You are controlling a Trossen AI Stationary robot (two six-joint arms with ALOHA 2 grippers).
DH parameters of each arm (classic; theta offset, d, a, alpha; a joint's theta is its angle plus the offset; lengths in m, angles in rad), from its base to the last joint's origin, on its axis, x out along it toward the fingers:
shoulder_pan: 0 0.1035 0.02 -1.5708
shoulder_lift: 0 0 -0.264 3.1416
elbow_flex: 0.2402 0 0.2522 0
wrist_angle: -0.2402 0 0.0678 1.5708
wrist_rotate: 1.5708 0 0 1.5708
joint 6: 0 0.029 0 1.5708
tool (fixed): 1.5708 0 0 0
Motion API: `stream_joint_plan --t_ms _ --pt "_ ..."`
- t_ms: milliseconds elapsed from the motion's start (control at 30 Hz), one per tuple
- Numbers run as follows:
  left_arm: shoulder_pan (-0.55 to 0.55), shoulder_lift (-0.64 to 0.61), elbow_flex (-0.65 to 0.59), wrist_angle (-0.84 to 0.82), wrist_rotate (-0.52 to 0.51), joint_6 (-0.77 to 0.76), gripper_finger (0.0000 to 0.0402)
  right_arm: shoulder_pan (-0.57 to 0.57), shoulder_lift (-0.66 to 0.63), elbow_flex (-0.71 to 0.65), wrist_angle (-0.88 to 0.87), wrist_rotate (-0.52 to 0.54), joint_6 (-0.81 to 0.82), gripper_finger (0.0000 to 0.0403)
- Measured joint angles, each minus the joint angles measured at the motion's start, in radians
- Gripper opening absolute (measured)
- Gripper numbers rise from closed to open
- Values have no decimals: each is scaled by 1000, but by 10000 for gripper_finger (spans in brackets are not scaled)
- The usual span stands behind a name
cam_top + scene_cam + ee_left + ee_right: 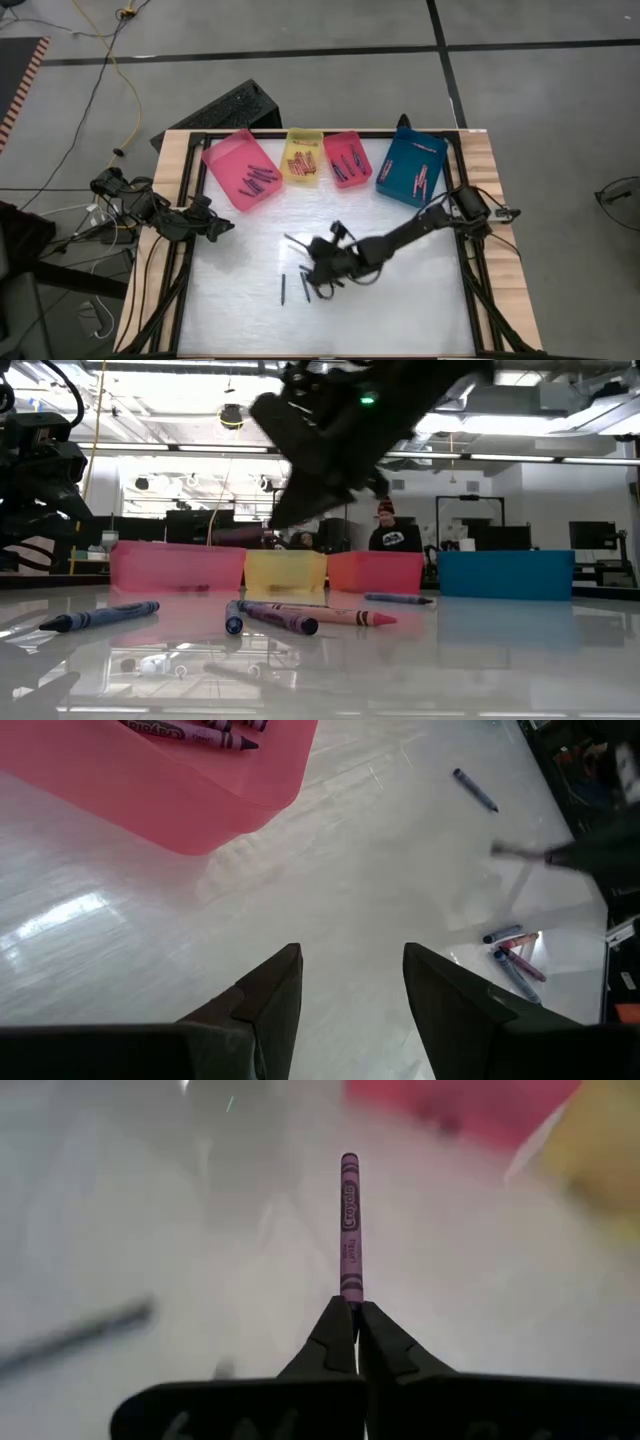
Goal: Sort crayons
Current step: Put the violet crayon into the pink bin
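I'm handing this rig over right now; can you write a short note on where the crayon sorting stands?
Right hand: shut on a purple crayon, lifted above mid-table.
Left hand: open, empty, waiting near the pink tray.
Done: crayons already lie in the pink tray, yellow tray, red tray and blue tray.
Left: place the held crayon, then clear the loose crayons on the table.

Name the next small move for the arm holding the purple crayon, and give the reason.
Probably carry it toward the pink tray and let go there. The right gripper is shut on the purple crayon above the table, and the pink tray seems to hold purple crayons already. The left gripper waits open near that tray.
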Motion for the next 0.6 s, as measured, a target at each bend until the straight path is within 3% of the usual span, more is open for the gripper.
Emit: stream_joint_plan --t_ms 100,333,600 --pt "0 0 0 0 0 0 165 -55 0 13 74 -16 -73 3" --pt "0 0 0 0 0 0 165 -166 0 33 248 -188 -226 3" --pt "0 0 0 0 0 0 165 -274 0 33 377 -239 -275 3"
